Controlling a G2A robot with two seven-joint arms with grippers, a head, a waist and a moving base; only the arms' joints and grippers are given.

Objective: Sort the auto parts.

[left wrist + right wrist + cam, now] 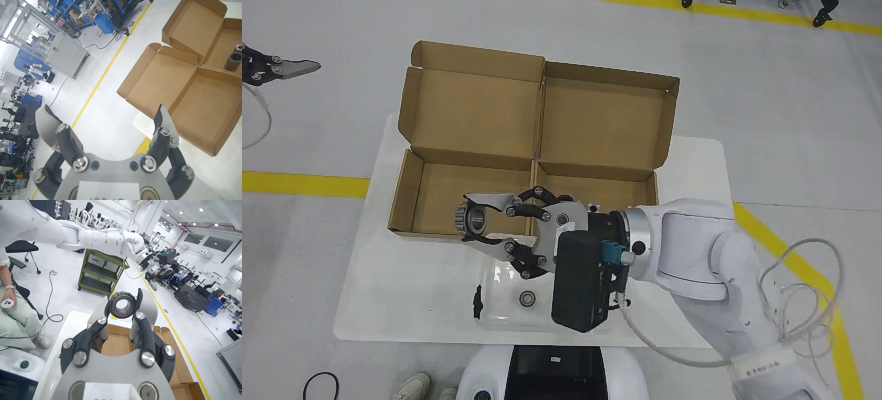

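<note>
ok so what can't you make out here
- Top view: right gripper and its toothed dark metal bearing ring hide part of the left brown cardboard box's floor.
- Top view: the arm covers the right cardboard box's front.
- Left wrist view: the picture edge cuts off the farther dark metal cylinder.

Clamped by its rim between the fingers of the right gripper (122, 306), clear of the table and over the near wall of the left cardboard box (402, 200): a dark steel roller bearing (122, 307) with rollers round its outside, bright bore turned toward the wrist camera. Standing upright and close together on the floor of the right cardboard box (213, 58): a dark hollow sleeve (233, 62) and a second sleeve (238, 48) just behind it, cut by the frame edge.
</note>
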